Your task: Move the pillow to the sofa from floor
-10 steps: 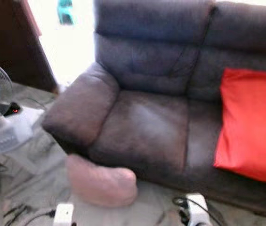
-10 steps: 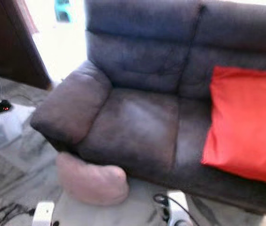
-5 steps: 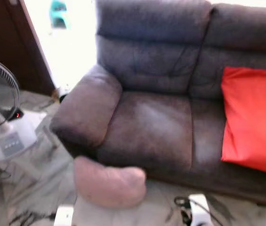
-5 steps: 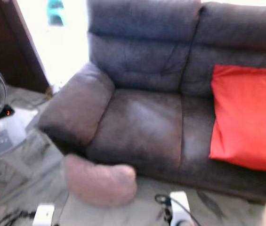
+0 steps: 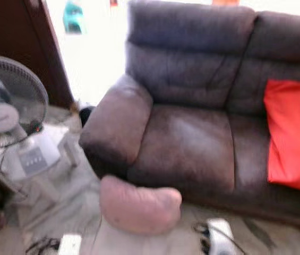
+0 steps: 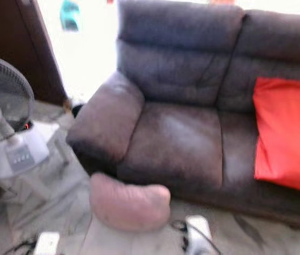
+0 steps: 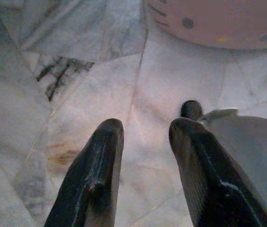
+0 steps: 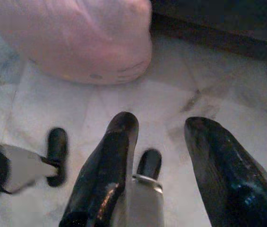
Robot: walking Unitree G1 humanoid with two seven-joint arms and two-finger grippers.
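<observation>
View swung left; both pincers (image 7: 145, 135) (image 8: 164, 130) open above floor (image 7: 76, 94)

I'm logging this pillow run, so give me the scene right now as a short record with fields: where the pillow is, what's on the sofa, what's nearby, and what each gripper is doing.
pillow: pink pillow on the marble floor, against the sofa's front, below the armrest
sofa: dark sofa, left seat bare
on sofa: red cushion on the right seat
nearby: standing fan to the robot's left
left gripper: open, holding nothing, low over the floor, short of the pillow
right gripper: open, holding nothing, low over the floor, short of the pillow
task state: pillow not yet grasped
</observation>
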